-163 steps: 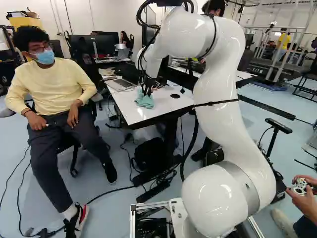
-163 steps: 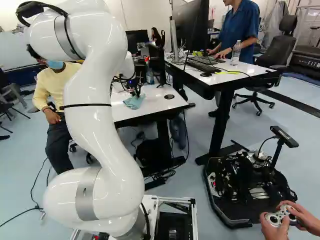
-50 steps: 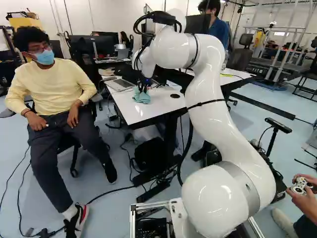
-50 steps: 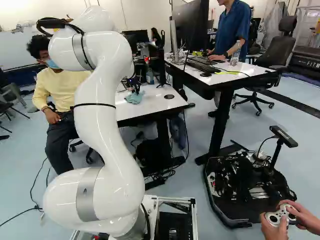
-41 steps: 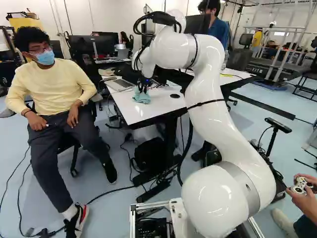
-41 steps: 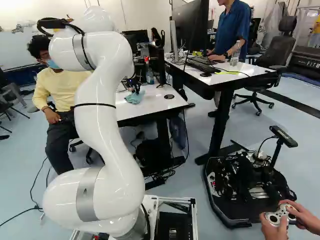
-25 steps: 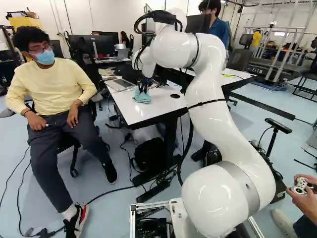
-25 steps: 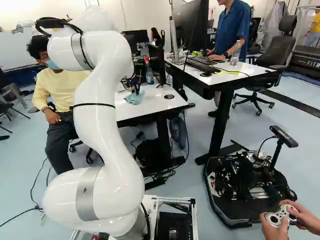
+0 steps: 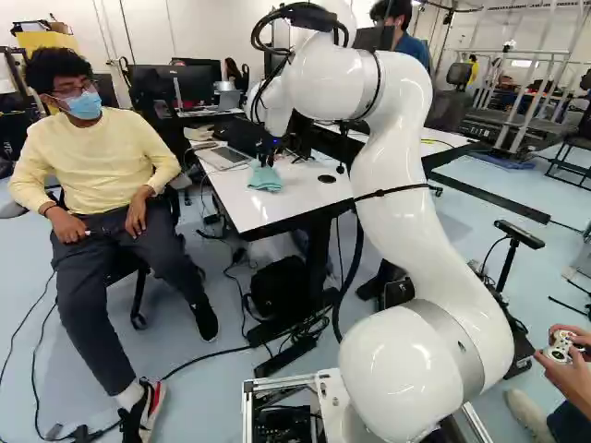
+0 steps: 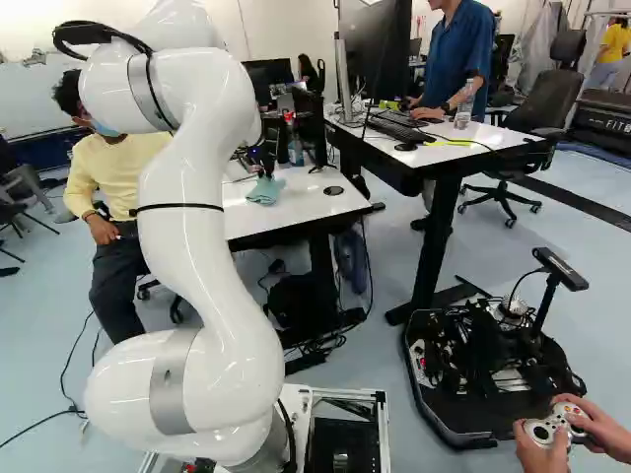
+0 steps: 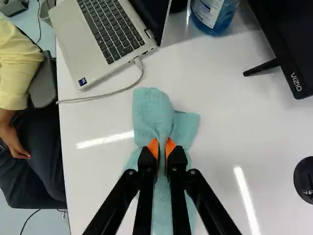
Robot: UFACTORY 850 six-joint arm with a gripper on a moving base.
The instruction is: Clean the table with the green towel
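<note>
My gripper [image 9: 267, 161] is over the white table [image 9: 249, 209] in the left base view, pinching the green towel [image 9: 264, 178]. Seen from the wrist, both orange pads of the gripper [image 11: 162, 152] press a fold of the towel [image 11: 152, 110] from two sides. One part of the cloth spreads ahead of the fingers; more lies under and beside them, partly covered by the black fingers. In the right base view the towel [image 10: 264, 193] rises to a peak at the gripper, its lower part seemingly on the tabletop.
An open laptop [image 11: 105, 34] with its cable [image 11: 112, 93], a blue bottle [image 11: 213, 14] and a monitor [image 11: 288, 44] stand beyond the towel. A round black disc [image 11: 304, 178] lies beside it. A seated person [image 9: 102, 175] is close to the table's edge. Another robot's base [image 10: 483, 365] is at right.
Over the last half second my gripper has risen slightly, drawing the towel into a taller peak, and the arm's upper links have shifted. The base has not moved.
</note>
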